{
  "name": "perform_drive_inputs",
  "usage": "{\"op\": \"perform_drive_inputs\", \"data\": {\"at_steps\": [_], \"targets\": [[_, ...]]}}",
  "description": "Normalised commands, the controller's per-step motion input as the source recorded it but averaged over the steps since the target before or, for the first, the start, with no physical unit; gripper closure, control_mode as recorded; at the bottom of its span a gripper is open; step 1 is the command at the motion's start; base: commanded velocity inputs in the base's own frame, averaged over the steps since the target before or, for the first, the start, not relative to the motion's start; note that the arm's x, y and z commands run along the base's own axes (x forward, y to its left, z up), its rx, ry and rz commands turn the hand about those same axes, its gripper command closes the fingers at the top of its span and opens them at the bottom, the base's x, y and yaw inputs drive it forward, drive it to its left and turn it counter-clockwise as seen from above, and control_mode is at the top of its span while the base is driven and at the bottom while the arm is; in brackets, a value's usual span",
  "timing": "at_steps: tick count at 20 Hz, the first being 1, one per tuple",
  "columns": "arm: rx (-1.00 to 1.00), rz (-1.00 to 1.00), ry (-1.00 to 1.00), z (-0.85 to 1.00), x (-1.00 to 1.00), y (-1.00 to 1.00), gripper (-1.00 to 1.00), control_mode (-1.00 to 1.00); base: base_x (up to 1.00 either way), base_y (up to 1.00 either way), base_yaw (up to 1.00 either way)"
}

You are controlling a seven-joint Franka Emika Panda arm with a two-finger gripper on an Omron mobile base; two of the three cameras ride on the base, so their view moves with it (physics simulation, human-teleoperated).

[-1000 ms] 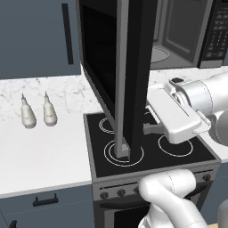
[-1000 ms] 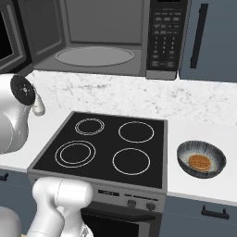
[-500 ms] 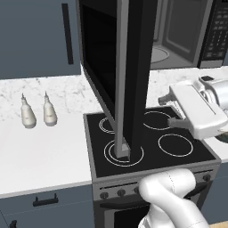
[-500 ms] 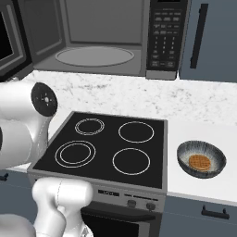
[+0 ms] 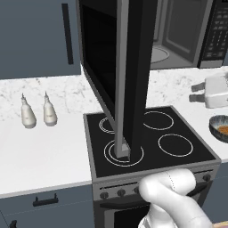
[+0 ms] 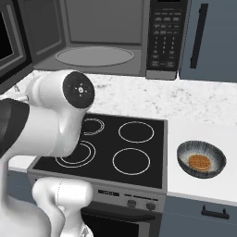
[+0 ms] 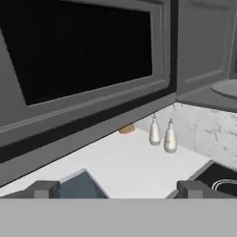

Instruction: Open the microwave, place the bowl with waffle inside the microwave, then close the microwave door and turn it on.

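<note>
2 white bottles (image 5: 36, 112) stand on the counter (image 5: 40, 156). The microwave door (image 5: 129, 71) hangs open over the stovetop (image 6: 115, 146). The gripper (image 7: 118, 187) is open, empty. Bowl (image 6: 202, 159) with waffle (image 6: 199, 163) sits right of the stovetop.

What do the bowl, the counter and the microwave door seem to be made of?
Bowl: probably glazed ceramic, judging by its dark speckled rim.
Counter: looks like polished stone, white with grey veining.
Microwave door: dark glass window in a black frame, possibly plastic or painted metal.
</note>
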Motion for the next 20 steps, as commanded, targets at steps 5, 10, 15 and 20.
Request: {"op": "perform_drive_inputs", "data": {"at_steps": [5, 10, 15, 20], "targets": [[-0.09, -0.44, 0.22, -0.28, 0.49, -1.00, -1.00, -1.00, 0.00, 0.00, 0.00], [-0.11, -0.62, 0.16, -0.69, 0.21, -0.98, -1.00, -1.00, 0.00, 0.00, 0.00], [-0.11, -0.75, 0.15, -0.79, 0.04, -0.89, -1.00, -1.00, 0.00, 0.00, 0.00], [0.01, -0.60, 0.28, -0.52, 0.19, -0.98, -1.00, -1.00, 0.00, 0.00, 0.00]]}}
